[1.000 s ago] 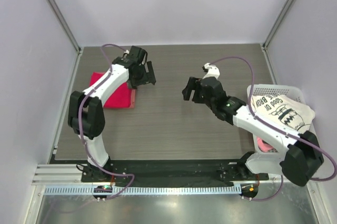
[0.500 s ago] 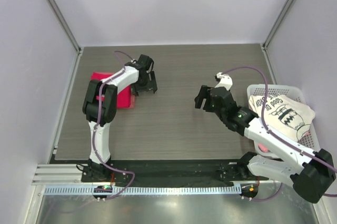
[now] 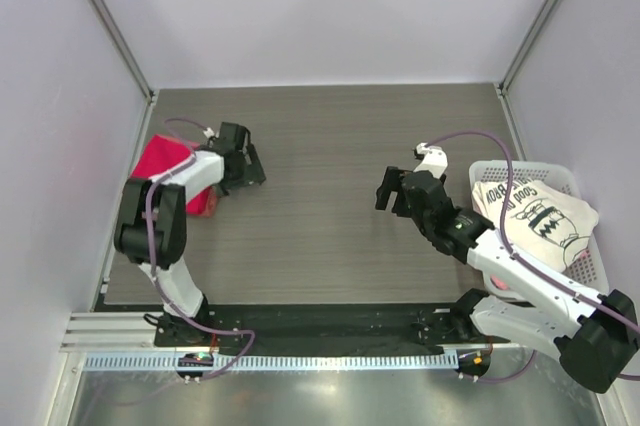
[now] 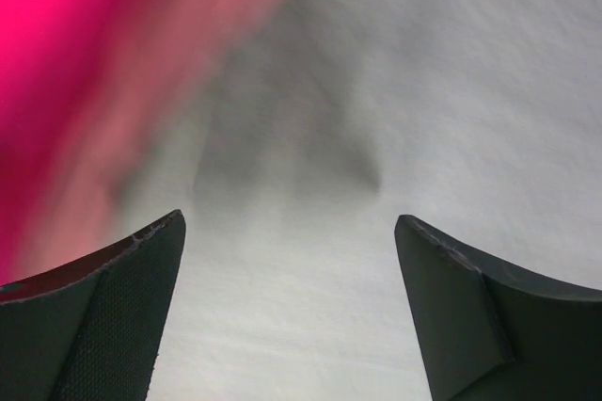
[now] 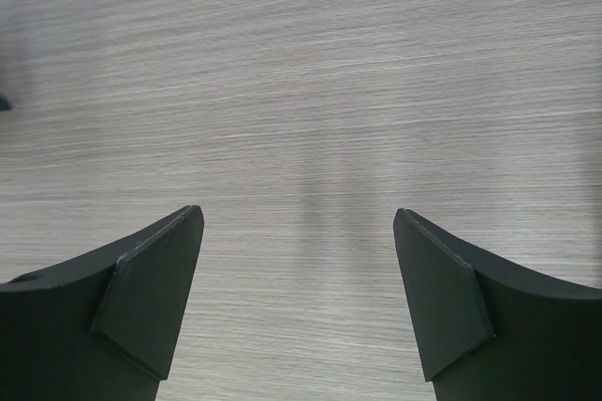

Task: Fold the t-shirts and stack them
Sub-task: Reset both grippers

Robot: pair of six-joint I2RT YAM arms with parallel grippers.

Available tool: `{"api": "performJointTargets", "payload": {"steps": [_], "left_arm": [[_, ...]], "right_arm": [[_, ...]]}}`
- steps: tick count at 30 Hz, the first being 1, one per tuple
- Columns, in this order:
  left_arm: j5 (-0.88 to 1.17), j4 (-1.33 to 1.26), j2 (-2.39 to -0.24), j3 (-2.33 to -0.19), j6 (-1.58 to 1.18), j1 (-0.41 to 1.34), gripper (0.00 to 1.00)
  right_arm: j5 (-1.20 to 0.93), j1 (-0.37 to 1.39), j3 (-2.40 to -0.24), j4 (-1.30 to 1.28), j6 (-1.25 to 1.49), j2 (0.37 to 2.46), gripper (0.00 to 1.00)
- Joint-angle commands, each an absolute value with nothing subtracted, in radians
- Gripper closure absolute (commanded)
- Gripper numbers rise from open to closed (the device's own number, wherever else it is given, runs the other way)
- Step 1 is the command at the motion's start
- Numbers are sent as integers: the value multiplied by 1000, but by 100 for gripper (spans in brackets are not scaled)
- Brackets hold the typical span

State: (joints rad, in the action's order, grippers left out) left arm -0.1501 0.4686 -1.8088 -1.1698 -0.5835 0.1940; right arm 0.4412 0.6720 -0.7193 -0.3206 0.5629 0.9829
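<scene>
A folded crimson-magenta t-shirt [image 3: 160, 159] lies at the table's left edge, partly under my left arm. My left gripper [image 3: 248, 168] stands open just right of it, with nothing between its fingers. In the blurred left wrist view the crimson cloth [image 4: 56, 62] fills the upper left, beyond the open left gripper [image 4: 290, 222]. My right gripper [image 3: 388, 194] hangs open over bare table right of centre, and the right wrist view shows the right gripper [image 5: 297, 213] with only wood grain between its fingers. A white t-shirt with black print [image 3: 535, 211] tops a basket, with salmon-pink cloth [image 3: 500, 279] under it.
The white slatted basket [image 3: 560, 172] stands at the table's right edge beside my right arm. Pale walls close in the table on the left, back and right. A metal rail runs along the near edge by the arm bases.
My left gripper has swung left and slightly nearer, beside the crimson shirt, which now shows further left. My right gripper has drawn back to the right and its jaws stand a little wider.
</scene>
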Motion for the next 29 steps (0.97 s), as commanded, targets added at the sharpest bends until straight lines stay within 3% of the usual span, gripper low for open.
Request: {"api": "performJointTargets", "payload": {"steps": [1,5,13,19,29], "left_arm": [[-139,286,-1590,-1050,-615,385,4],[-163,232,-1395,-879,-652,463,1],[-153,79,-1031,-599,-624,560,0],[-155,-57,-959,-425,-557,566,0],[-158,-15,-950,-451,-537,566,1]], "right_arm": [[506,669,-712,-279,514,988,10],[561,667,-628,-256,491,934,0],[598,667,-343,-71,540,791,0],[634,669,-341,-55,564,782,0],[612,667,-290,-41,560,677,0]]}}
